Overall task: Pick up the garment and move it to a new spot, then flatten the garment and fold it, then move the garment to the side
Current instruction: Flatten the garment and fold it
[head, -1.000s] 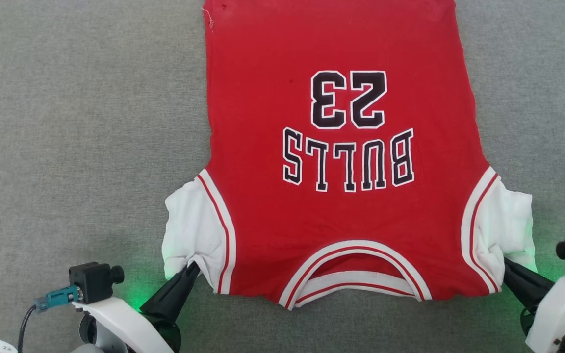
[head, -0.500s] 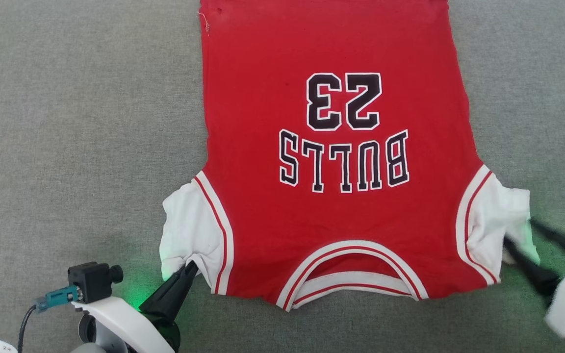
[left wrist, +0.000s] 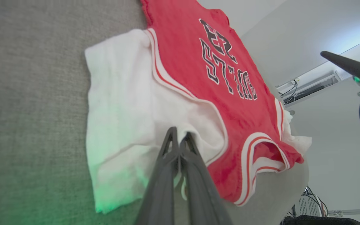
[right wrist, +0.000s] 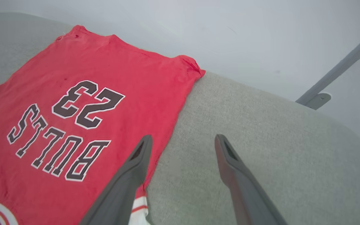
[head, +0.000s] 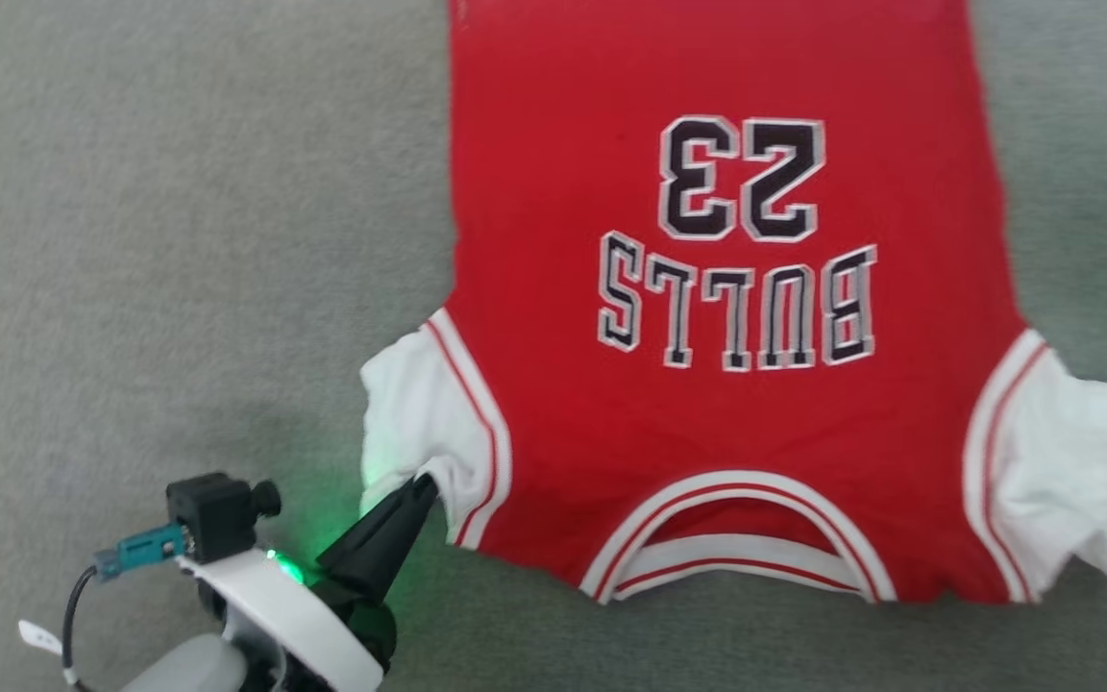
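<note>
Pinching a fold of white sleeve cloth, the left gripper (head: 424,483) has its two long dark fingers (left wrist: 164,168) pressed tight together, and a green glow from its wrist tints the fabric beside them. That sleeve belongs to the one garment (head: 707,442), a thin red jersey-style shirt with two white sleeves, red-and-white striped trim at collar and armholes, and black white-outlined print facing up: the number 23 and the word BULLS. The garment lies spread flat on a grey woven fabric surface (head: 179,240). The right gripper (right wrist: 183,140) holds nothing. Its two dark fingers stand wide apart, one above the garment's side edge near the lettering, the other over bare grey surface just beside that edge. The other sleeve (head: 1053,461) lies loose and crumpled, one corner trailing outward from the garment.
</note>
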Controlling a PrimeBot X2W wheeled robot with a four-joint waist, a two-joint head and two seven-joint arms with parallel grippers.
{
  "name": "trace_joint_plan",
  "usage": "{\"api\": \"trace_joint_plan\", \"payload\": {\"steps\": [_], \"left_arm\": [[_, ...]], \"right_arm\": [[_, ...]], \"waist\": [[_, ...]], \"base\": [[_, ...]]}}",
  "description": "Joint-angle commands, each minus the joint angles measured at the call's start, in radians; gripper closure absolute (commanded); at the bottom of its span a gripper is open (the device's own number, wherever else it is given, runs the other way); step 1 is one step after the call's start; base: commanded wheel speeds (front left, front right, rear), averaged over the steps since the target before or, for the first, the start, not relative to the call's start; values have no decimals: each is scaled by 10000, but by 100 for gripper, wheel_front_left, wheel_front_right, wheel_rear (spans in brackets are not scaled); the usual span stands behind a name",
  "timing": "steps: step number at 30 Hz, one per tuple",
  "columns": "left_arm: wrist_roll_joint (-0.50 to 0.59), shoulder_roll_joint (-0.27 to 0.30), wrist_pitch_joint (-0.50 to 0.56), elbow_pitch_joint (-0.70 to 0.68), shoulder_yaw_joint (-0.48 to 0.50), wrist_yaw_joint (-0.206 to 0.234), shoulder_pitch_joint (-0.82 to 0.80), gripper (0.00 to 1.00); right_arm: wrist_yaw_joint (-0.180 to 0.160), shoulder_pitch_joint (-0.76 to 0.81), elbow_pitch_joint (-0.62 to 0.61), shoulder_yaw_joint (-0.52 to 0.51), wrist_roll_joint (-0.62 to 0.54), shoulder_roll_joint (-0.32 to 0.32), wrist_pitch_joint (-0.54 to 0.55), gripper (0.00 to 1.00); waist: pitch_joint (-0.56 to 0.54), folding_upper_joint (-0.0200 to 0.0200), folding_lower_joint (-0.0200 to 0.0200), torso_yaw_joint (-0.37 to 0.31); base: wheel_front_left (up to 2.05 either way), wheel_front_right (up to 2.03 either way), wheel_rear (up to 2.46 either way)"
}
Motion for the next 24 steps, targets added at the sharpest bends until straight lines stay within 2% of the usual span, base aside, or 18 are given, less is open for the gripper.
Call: {"api": "trace_joint_plan", "payload": {"steps": [1,4,5,10,18,24], "left_arm": [[156,-35,-45,-128,22,18,-208,100],[416,-117,-53,-473,-45,18,-431,100],[416,-117,-53,-473,-45,18,-431,100],[718,-283,-58,-943,-286,18,-792,100],[789,-578,-46,-1074,-842,18,-1456,100],[596,-614,-45,-1020,-1156,21,-1698,100]], "right_arm": [[-3,-641,328,268,-48,28,372,0],[-3,-2323,1392,862,-254,174,1246,0],[-3,-2323,1392,862,-254,174,1246,0],[-3,-4920,3493,1843,-939,464,2696,0],[-3,-8089,6712,2459,-2348,939,3661,0],[-3,-9183,8525,2413,-2895,1566,4115,0]], "waist": [[450,0,0,451],[837,0,0,830],[837,0,0,830],[1437,0,0,1326],[2220,0,0,2032],[2527,0,0,2246]], "base": [[0,0,0],[0,0,0],[0,0,0],[0,0,0],[0,0,0],[0,0,0]]}}
